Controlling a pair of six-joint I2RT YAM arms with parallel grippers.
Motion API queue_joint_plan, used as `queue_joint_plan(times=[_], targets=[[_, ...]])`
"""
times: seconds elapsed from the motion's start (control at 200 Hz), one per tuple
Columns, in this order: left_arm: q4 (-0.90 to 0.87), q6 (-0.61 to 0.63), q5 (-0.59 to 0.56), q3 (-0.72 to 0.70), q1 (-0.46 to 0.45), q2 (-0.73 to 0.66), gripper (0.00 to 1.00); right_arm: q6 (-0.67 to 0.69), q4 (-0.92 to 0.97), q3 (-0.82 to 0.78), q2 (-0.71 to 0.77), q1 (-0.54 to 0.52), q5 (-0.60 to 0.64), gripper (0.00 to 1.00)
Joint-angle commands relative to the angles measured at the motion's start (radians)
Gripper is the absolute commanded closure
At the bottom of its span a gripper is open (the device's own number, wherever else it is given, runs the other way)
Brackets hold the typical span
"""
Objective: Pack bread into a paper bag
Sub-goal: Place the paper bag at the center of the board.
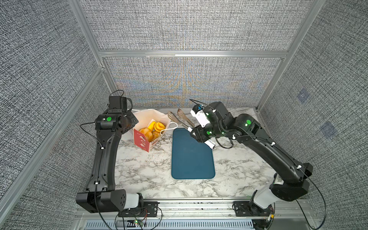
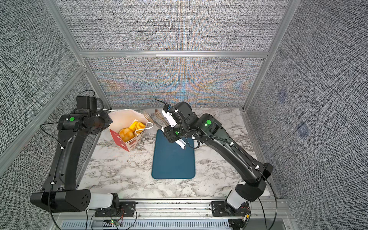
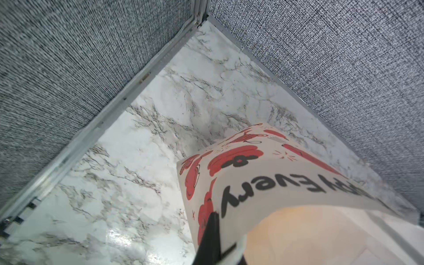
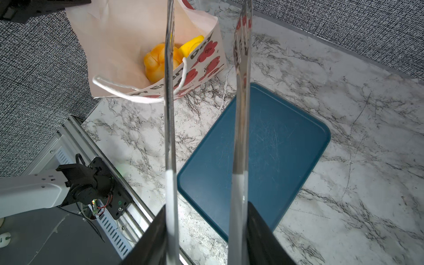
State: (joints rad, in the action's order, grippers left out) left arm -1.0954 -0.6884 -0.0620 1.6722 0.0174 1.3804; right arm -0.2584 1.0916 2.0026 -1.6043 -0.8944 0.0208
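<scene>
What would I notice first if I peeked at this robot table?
The bright orange bread stands out first, piled inside the red and white paper bag near the table's far left corner. The left gripper pinches the bag's rim, while the right gripper holds shiny metal tongs beside the bag. A bare blue tray lies in the middle of the table.

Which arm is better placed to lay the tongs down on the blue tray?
Right: its jaws hold the tongs at the far end of the tray; the left jaws are shut on the paper bag.
</scene>
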Motion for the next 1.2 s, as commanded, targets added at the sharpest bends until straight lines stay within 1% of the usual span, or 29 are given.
queue_joint_plan(times=[0.0,0.26,0.37,0.52,0.636,0.921,1.166,1.196], targets=[[0.119,-0.150,0.168,-0.034,0.046,-0.005,0.98,0.013,-0.014,-0.002,0.005,0.004,0.008,0.50],[0.211,-0.296,0.292,-0.109,0.128,0.021,0.98,0.013,-0.029,-0.011,0.007,0.011,0.010,0.50],[0.260,-0.333,0.340,-0.130,0.141,0.050,0.98,0.013,-0.040,-0.015,0.006,0.014,0.010,0.50],[0.276,-0.357,0.391,-0.129,0.154,0.093,0.98,0.010,-0.054,-0.018,0.009,0.017,0.023,0.50],[0.287,-0.356,0.403,-0.119,0.159,0.117,0.98,0.007,-0.073,-0.015,0.019,0.020,0.047,0.50],[0.303,-0.377,0.423,-0.121,0.168,0.149,0.98,0.013,-0.078,0.057,0.016,0.034,0.083,0.49],[0.321,-0.382,0.447,-0.121,0.176,0.168,0.98,0.013,-0.089,0.024,0.040,0.040,0.086,0.49],[0.321,-0.380,0.452,-0.116,0.176,0.172,0.89,0.013,-0.093,0.016,0.044,0.040,0.087,0.49]])
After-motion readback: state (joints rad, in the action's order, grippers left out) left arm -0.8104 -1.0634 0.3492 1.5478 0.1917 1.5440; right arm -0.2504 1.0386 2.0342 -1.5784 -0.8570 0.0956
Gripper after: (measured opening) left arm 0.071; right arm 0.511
